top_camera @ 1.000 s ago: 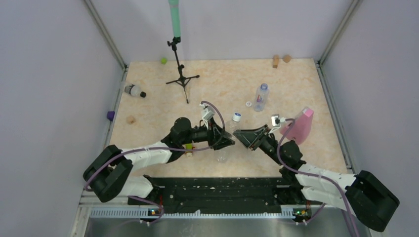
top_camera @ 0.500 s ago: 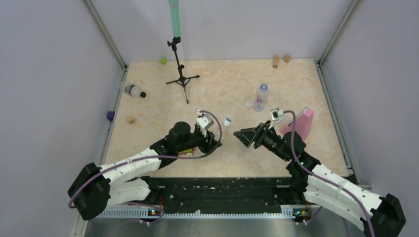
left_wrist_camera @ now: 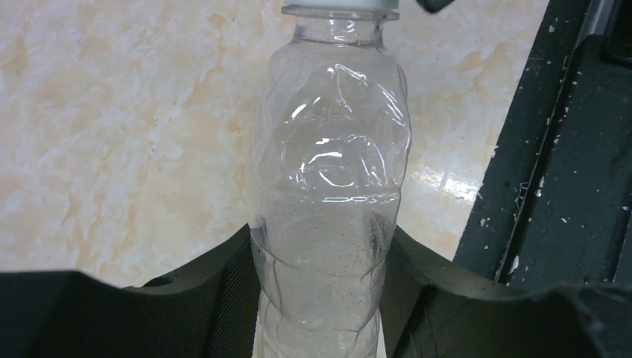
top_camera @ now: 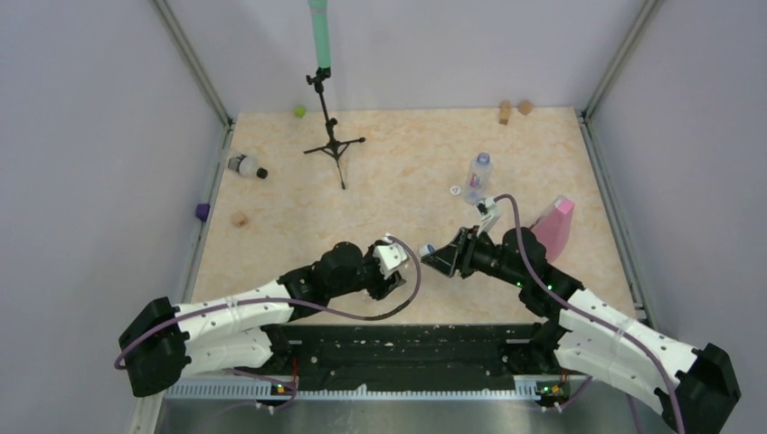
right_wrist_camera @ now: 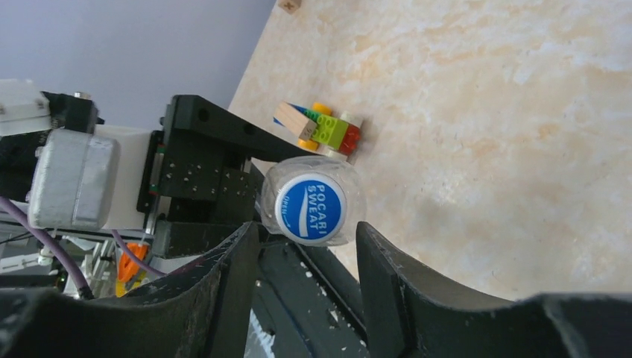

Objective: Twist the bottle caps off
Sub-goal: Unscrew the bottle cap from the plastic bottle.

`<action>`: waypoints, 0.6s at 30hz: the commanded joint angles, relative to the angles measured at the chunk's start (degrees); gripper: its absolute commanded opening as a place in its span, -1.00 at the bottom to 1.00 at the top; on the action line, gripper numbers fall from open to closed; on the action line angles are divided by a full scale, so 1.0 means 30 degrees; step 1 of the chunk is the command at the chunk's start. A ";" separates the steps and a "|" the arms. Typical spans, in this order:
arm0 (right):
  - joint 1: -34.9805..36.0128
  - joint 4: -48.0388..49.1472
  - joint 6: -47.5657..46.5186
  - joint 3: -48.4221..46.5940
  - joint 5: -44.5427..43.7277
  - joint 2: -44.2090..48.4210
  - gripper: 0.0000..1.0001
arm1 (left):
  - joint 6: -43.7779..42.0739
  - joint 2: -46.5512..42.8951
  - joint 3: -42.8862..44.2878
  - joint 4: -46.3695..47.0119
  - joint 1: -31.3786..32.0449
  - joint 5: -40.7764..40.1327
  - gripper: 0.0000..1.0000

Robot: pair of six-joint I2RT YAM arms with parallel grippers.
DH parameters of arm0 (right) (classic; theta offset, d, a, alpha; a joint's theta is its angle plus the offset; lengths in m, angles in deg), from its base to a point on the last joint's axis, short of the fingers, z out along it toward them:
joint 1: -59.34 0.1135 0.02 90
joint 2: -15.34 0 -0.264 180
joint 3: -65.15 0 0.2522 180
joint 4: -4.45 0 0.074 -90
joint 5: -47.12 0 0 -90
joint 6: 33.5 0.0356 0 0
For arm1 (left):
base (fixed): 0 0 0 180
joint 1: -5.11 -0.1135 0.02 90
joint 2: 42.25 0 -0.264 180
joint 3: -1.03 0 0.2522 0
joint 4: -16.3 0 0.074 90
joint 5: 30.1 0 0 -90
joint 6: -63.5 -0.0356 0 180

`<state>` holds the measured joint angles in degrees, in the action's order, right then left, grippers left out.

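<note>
My left gripper [top_camera: 401, 268] is shut on a clear bottle [left_wrist_camera: 328, 186] and holds it above the table near the front edge, neck pointing away from the wrist. Its blue cap [right_wrist_camera: 311, 209], printed "Pocari Sweat", faces my right gripper [right_wrist_camera: 305, 268]. That gripper is open, its fingertips on either side of the cap and just short of it, not touching. In the top view the cap [top_camera: 423, 250] sits right at the right gripper [top_camera: 434, 254]. A second bottle [top_camera: 478, 176] with a label stands behind. A third bottle [top_camera: 244, 166] with a black cap lies at the far left.
A loose white cap [top_camera: 455, 190] lies beside the standing bottle. A pink wedge [top_camera: 553, 226] stands behind the right arm. A tripod stand [top_camera: 333, 140] is at the back. Small blocks [top_camera: 239, 218] are scattered; toy bricks [right_wrist_camera: 328, 130] lie under the left arm.
My left gripper has carried the bottle toward the front and to the left. My right gripper has moved slightly toward the front, so its open fingers now flank the cap.
</note>
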<state>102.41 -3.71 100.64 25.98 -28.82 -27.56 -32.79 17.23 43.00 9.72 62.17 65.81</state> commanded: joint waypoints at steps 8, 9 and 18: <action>-0.0104 -0.0077 0.0196 -0.0376 -0.0409 -0.0009 0.04 | -0.1432 -0.0750 -0.0494 0.0858 0.0452 -0.0682 -0.60; -0.0115 0.0080 0.0275 -0.0327 -0.0370 0.0044 0.07 | -0.1426 -0.0689 -0.0492 0.0844 0.0447 -0.0645 -0.60; -0.0118 0.1224 0.0590 0.0112 0.0015 -0.0246 -0.02 | -0.1527 -0.0016 -0.0152 0.0899 0.0573 -0.0216 -0.59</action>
<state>102.37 -3.79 101.62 25.89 -29.06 -27.89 -36.57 16.38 41.95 9.85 63.41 64.17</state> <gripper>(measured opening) 0.509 0.535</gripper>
